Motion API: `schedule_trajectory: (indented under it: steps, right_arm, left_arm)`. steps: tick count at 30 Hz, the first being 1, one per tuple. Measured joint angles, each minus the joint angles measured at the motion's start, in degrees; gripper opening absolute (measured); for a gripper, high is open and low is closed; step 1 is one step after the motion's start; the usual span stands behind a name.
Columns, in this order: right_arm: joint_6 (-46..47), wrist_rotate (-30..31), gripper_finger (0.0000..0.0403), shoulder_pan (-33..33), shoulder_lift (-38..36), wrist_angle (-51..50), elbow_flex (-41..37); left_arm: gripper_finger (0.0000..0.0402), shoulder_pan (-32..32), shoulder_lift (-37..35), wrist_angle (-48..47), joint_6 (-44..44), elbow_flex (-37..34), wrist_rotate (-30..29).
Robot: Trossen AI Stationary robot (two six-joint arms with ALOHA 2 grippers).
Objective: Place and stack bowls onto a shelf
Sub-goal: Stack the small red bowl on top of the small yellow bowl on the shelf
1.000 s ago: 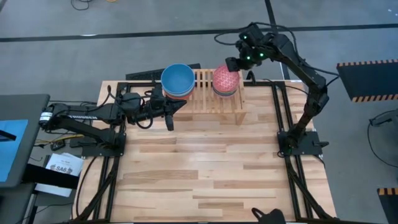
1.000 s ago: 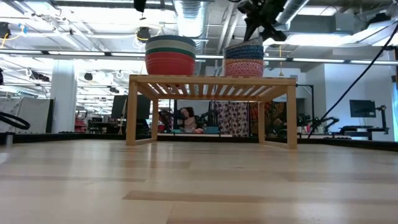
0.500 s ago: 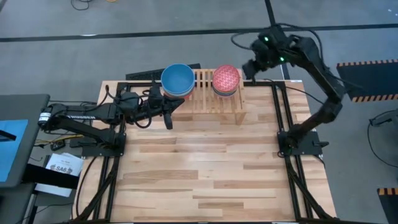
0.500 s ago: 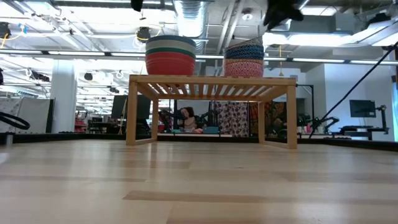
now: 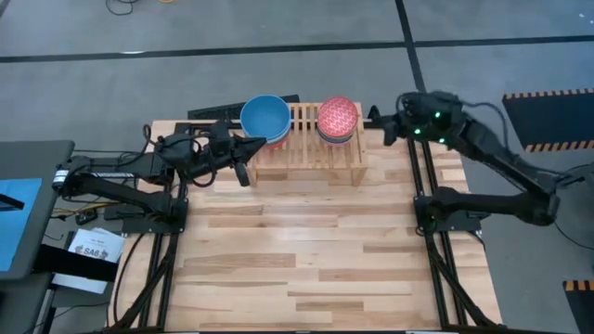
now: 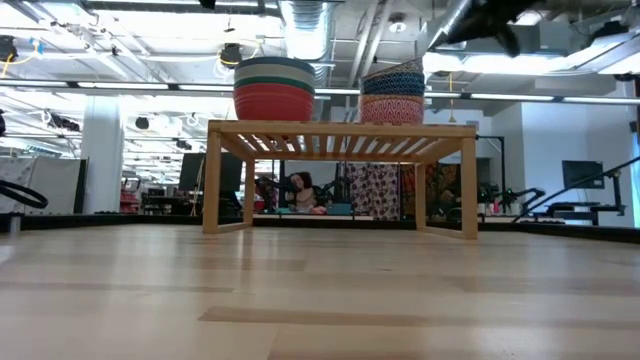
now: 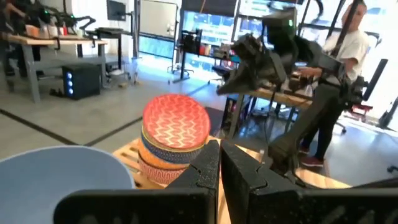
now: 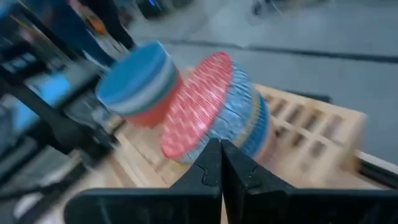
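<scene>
The light-wood shelf (image 5: 311,147) stands at the table's far edge on its short legs. Two stacks of bowls rest on its slatted top. The left stack has a plain blue bowl (image 5: 264,118) on top, with teal, white and red rims below it in the low view (image 6: 274,88). The right stack has a patterned red bowl (image 5: 337,117) on top, above patterned blue and yellow ones (image 6: 392,95). My left gripper (image 5: 243,169) is shut and empty beside the shelf's left end. My right gripper (image 5: 379,122) is shut and empty just right of the shelf, raised above it (image 6: 480,15).
The plank tabletop (image 5: 306,250) lies bare in front of the shelf. Dark rails (image 5: 432,269) run along both table sides. A person (image 7: 348,37) stands in the room beyond the table, behind my right arm (image 7: 267,56).
My right gripper has drawn away from above the patterned stack toward the table's right edge, and it has risen a little. My left gripper has shifted a little toward the table's left edge. Both stacks have stayed in place.
</scene>
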Motion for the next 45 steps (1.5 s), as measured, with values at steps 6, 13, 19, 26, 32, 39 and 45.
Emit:
schedule_trajectory:
  steps: [6,13,19,26,32,39,45]
  right_arm:
    - [-0.67,3.02,0.0017,3.85,2.43,21.72,-7.60]
    - [-3.97,6.76,0.0017,3.77,9.20,29.14,-8.01]
    - [-5.93,6.93,0.0018,1.72,8.75,28.91,-8.05]
    - [-6.48,7.10,0.0018,-1.46,6.50,26.47,-7.96]
    - [-6.49,6.06,0.0019,-1.52,9.27,26.70,-7.98]
    - [-6.41,5.90,0.0019,-0.48,8.60,29.03,-7.98]
    - [-6.47,5.84,0.0019,0.47,10.54,28.80,-7.96]
  left_arm:
    - [0.0000,1.63,0.03,-0.27,-2.64,0.00,0.94]
    - [0.0000,2.20,0.05,0.02,-5.45,0.00,3.35]
    - [0.0000,2.17,0.07,-0.23,-6.56,0.00,3.38]
    - [0.0000,2.17,0.07,-0.23,-6.45,0.00,2.76]
    - [0.0000,2.20,0.09,-0.23,-6.31,0.00,2.70]
    - [0.0000,2.20,0.09,-0.23,-6.06,0.00,2.59]
    - [0.0000,2.22,0.09,-0.23,-5.13,0.00,1.61]
